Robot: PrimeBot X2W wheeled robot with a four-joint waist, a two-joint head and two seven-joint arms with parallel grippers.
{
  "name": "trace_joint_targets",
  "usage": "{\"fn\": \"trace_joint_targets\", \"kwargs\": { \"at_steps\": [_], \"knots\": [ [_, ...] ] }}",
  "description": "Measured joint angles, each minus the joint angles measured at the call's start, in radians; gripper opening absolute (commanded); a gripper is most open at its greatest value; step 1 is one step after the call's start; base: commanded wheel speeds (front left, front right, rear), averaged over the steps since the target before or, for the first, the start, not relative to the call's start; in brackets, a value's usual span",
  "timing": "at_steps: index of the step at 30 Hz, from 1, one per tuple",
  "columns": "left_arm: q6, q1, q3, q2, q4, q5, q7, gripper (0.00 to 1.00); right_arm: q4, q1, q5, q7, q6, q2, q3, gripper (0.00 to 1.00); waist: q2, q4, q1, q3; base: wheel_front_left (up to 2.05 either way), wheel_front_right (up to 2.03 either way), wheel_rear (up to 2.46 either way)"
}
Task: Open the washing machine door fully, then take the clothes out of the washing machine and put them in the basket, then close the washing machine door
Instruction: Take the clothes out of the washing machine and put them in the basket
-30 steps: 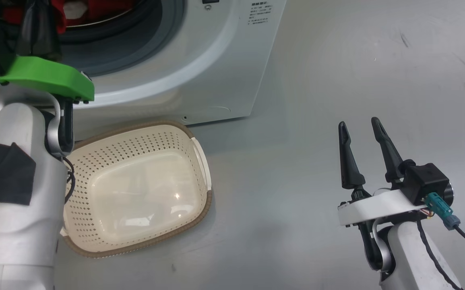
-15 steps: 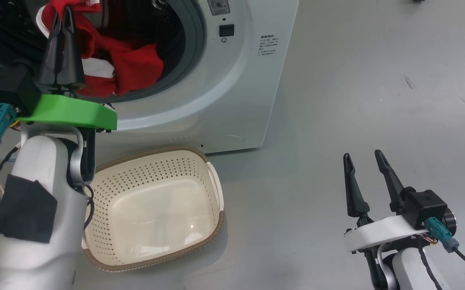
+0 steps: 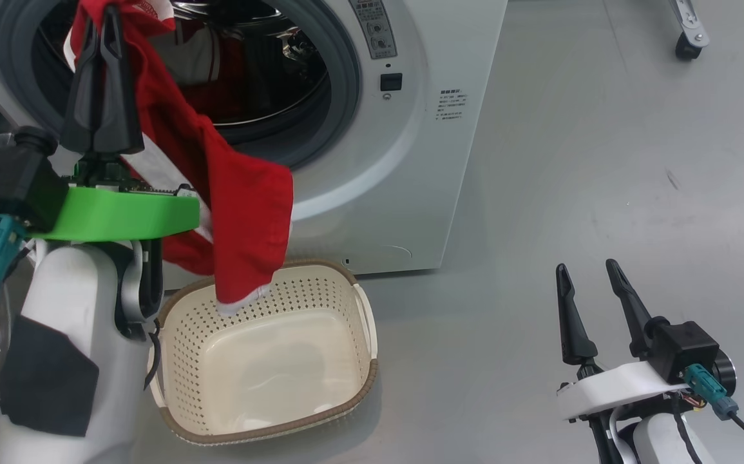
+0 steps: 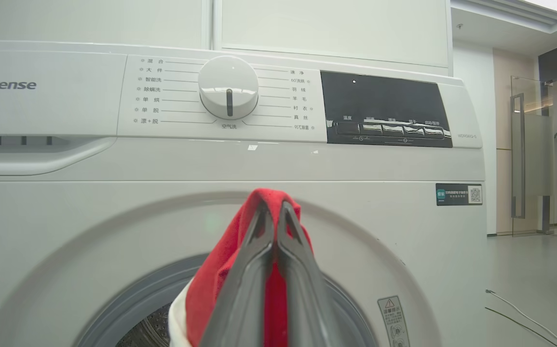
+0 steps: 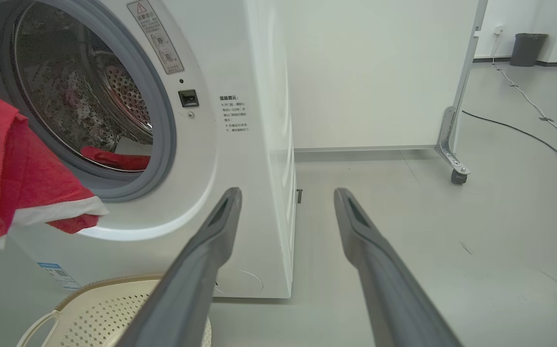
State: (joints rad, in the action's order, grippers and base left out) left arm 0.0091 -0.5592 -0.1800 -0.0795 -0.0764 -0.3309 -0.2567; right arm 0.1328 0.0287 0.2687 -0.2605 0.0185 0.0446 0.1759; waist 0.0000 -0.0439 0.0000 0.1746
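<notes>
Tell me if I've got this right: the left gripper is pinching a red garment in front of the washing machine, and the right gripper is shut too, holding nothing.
Not quite: the right gripper is open, jaws wide apart with nothing between them, as the right wrist view shows. The left gripper is shut on the red garment in front of the washing machine.

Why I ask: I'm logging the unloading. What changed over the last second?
The left gripper, shut on a red garment, drew it out of the washing machine drum; it now hangs over the basket. The right gripper stayed open and idle; the basket stayed empty.
</notes>
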Motion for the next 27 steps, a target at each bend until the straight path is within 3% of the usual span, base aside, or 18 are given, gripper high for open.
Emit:
{"fn": "trace_joint_targets", "kwargs": {
  "at_steps": [14, 27],
  "knots": [
    [0.040, 0.170, -0.015, 0.000, 0.083, 0.006, 0.034, 0.00, -0.024, -0.002, -0.008, 0.000, -0.009, 0.000, 0.005, 1.00, 0.0000, 0.007, 0.0000, 0.010, 0.00, 0.00, 0.00],
    [0.057, 0.325, -0.045, 0.010, -0.056, -0.042, 0.116, 0.00, -0.052, 0.011, -0.009, 0.000, -0.009, 0.000, 0.024, 1.00, 0.0000, -0.006, 0.0000, 0.080, 0.00, 0.00, 0.00]
  ]
}}
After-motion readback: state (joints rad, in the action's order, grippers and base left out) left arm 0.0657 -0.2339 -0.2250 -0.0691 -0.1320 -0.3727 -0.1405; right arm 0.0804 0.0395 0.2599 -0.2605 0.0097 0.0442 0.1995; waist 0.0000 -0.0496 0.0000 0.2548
